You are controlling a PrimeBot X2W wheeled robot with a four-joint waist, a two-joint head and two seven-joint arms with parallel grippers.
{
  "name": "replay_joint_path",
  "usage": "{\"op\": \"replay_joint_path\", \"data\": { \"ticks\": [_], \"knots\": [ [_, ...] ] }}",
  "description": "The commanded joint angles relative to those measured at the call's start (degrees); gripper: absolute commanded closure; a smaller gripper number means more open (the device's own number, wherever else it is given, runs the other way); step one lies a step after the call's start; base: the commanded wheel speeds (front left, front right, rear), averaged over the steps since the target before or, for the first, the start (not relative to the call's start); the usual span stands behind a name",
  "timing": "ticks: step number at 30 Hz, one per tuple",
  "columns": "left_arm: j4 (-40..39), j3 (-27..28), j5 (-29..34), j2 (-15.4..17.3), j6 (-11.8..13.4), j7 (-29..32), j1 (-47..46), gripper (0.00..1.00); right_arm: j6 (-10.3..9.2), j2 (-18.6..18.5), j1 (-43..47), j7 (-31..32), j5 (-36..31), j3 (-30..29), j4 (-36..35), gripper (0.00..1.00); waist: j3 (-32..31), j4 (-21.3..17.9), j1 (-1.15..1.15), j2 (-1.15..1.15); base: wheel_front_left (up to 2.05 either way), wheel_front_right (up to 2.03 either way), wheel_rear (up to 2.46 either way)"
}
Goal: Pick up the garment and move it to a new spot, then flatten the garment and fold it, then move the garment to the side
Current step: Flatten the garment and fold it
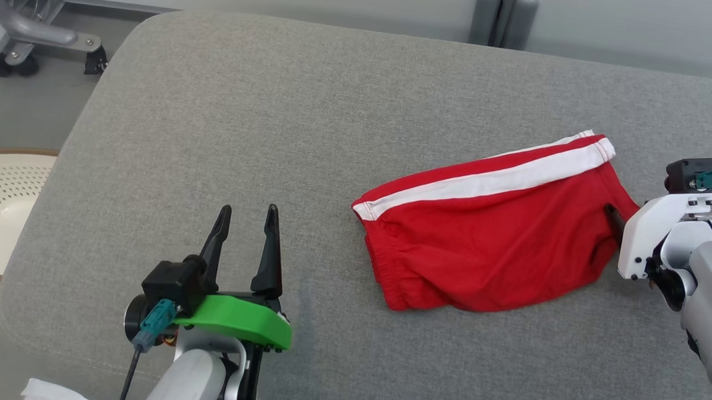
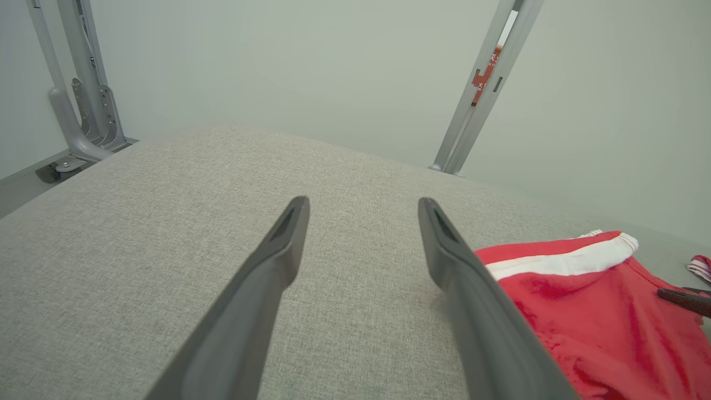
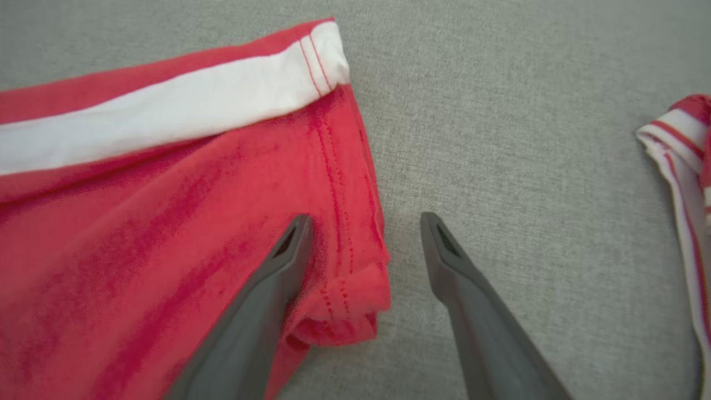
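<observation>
On grey cushion (image 1: 275,132), red shorts (image 1: 491,234) crosswise

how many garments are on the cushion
2. Red shorts lie right of centre; a red-and-white striped piece sits beyond them at the far right, mostly cut off. More may be out of frame.

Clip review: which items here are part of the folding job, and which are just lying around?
Job: red fabric shorts with a white side stripe; grey upholstered surface; open left tool; open right tool.
Lying about: red-and-white striped cloth; cream perforated basket; grey metal wheeled frame.
</observation>
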Motion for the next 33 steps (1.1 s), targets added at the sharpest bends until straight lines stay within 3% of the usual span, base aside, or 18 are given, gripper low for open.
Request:
{"op": "replay_joint_path", "data": {
  "ticks": [1, 8, 10, 11, 12, 21, 33],
  "knots": [
    [-0.2, 0.5, 0.4, 0.0, -0.3, -0.1, 1.1, 0.0, -0.01, -0.2, -0.3, 1.4, 0.8, 0.2, 0.9, 0.0, 0.5, 1.2, 0.0, 0.0, 0.0, 0.0, 0.0],
    [-0.2, 2.3, 1.8, -0.7, -1.0, -0.2, 1.7, 0.0, -0.01, 0.0, -1.3, 8.2, 2.3, 1.2, 3.7, 0.0, 0.5, 2.4, 0.0, 0.0, 0.0, 0.0, 0.0],
    [-0.1, 2.7, 2.0, -0.9, -1.1, -0.2, 1.8, 0.0, -0.01, 0.0, -1.7, 9.2, 2.5, 1.6, 3.9, 0.57, 0.5, 2.3, 0.0, 0.0, 0.0, 0.0, 0.0],
    [-0.1, 2.9, 2.1, -1.0, -1.1, -0.1, 1.9, 0.0, -0.01, 0.0, -1.9, 9.5, 2.5, 1.7, 4.0, 0.74, 0.6, 2.2, 0.0, 0.0, 0.0, 0.0, 0.0],
    [-0.1, 3.1, 2.3, -1.0, -1.1, -0.1, 1.9, 0.0, -0.01, -0.1, -1.9, 9.8, 2.7, 1.9, 4.0, 1.0, 0.6, 2.1, 0.0, 0.0, 0.0, 0.0, 0.0],
    [-0.2, 3.9, 3.9, -1.5, -1.6, -0.1, 1.4, 0.0, -0.06, 0.8, -1.8, 4.3, 4.7, 1.0, 2.4, 1.0, 0.4, -1.0, 0.0, 0.0, 0.0, 0.0, 0.0],
    [0.0, 5.5, 4.7, -1.3, -1.6, -0.2, 2.9, 0.0, -0.05, 2.1, 8.3, -8.5, 12.0, -0.8, -9.2, 1.0, -2.0, -9.6, 0.0, 0.0, 0.0, 0.0, 0.0]
  ]
}}
